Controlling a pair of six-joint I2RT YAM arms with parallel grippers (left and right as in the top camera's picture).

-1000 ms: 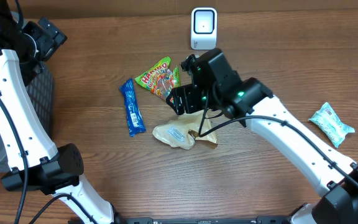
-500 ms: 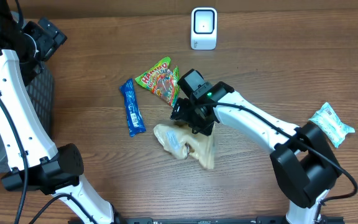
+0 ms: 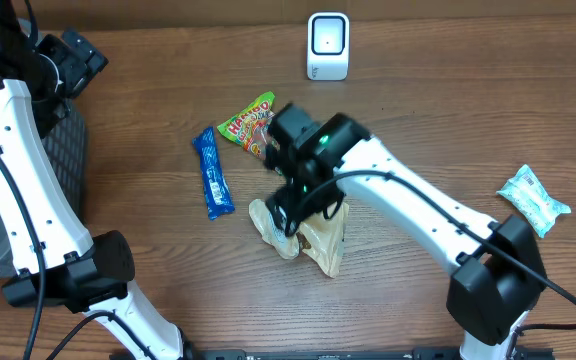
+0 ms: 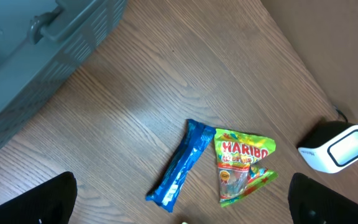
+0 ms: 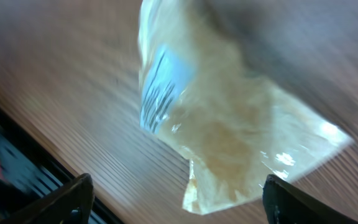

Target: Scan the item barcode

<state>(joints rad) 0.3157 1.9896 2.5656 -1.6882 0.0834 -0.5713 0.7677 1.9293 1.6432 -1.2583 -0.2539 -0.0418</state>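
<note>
Since the wooden table (image 3: 168, 280) carries several snacks, the one in hand is judged to be the clear, tan-filled pouch (image 3: 313, 245) at its middle, because the right arm (image 3: 418, 205) reaches across to it while the left arm (image 3: 18, 170) stands off by the grey bin (image 4: 36, 56) at the table's left edge. The right gripper (image 3: 308, 212) hovers right over the pouch with its fingers spread wide to either side and nothing pinched between them; the wrist view is blurred, so whether a fingertip touches the film cannot be told. The left gripper (image 4: 179, 199) is likewise spread wide and empty, high above the table. Just up-table of the pouch lies the Haribo bag (image 4: 241, 165), with the blue bar (image 4: 182, 165) beside it; the white scanner (image 3: 328, 45) stands well apart at the far edge, and a teal packet (image 3: 533, 200) lies far to the right. On the pouch's upper end sits a small blue-and-white barcode label (image 5: 160, 93), facing up. The pouch looks light, soft and crinkly, its film probably slippery and apt to sag or fold. A pinch on a flat sealed corner away from the label would likely hold best and leave the bars clear for the scanner.
</note>
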